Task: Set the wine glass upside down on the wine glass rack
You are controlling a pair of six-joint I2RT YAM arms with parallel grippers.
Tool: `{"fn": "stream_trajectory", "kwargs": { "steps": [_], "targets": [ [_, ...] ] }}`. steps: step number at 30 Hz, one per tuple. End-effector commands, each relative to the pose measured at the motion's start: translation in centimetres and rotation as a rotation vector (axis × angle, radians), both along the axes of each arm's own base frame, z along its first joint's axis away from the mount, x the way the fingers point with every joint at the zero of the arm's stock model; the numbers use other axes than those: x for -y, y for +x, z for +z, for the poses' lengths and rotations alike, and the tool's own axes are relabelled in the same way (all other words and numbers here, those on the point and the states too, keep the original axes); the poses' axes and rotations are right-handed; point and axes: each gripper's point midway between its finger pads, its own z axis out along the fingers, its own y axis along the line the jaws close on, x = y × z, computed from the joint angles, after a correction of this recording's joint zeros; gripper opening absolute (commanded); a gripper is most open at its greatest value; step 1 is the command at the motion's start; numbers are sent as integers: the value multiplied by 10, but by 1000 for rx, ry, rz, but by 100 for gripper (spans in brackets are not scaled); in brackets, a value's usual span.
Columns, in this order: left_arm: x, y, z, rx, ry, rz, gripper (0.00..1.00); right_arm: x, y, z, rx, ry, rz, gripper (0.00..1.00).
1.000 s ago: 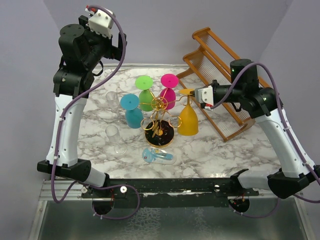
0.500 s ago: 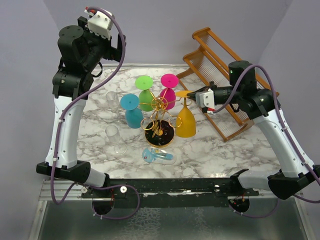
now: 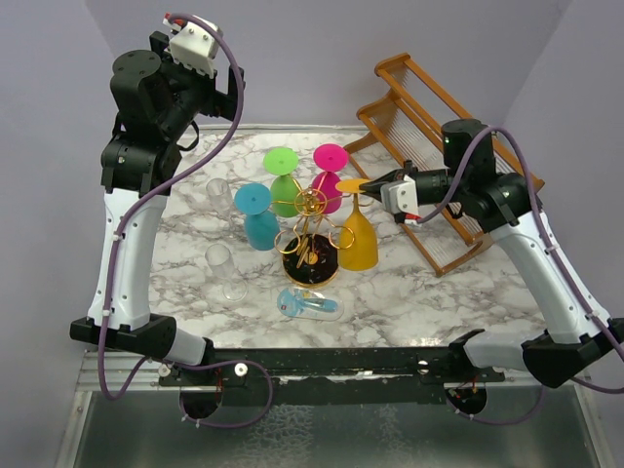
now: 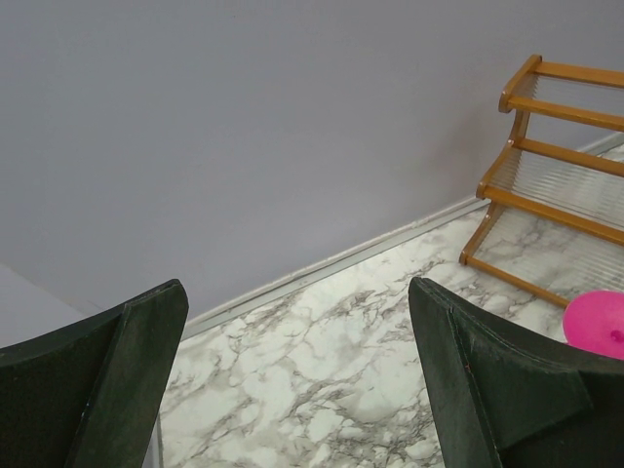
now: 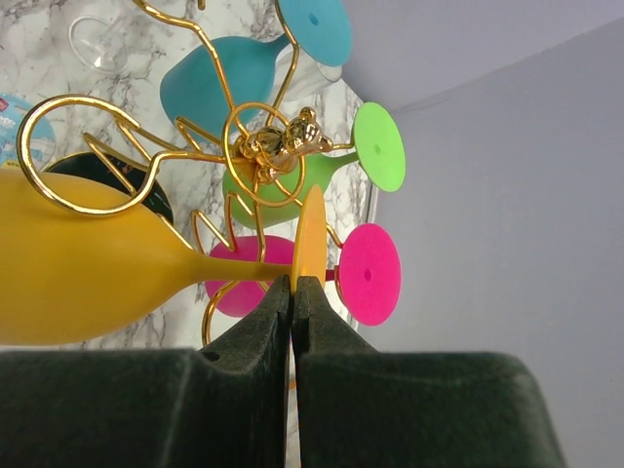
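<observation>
Pinching yellow glass by disc foot, right gripper; left gripper gapes, seemingly empty.

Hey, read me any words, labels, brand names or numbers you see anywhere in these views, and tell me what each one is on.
No text can be read in any view.
Light blue flat item in front of the wine glass rack: any print is too small to read.
Yellow wine glass, wooden rack: no lettering visible.
</observation>
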Motion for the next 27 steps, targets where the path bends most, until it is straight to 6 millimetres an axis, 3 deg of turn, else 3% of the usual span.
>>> {"fn": "stream_trajectory", "kwargs": {
  "steps": [1, 27],
  "targets": [
    [-5, -10, 17, 52, -10, 10, 99, -11, 0, 2, 30, 25, 55, 1],
    [-1, -8, 14, 44, -2, -10, 99, -17, 30, -23, 66, -37, -12, 1]
  ]
}}
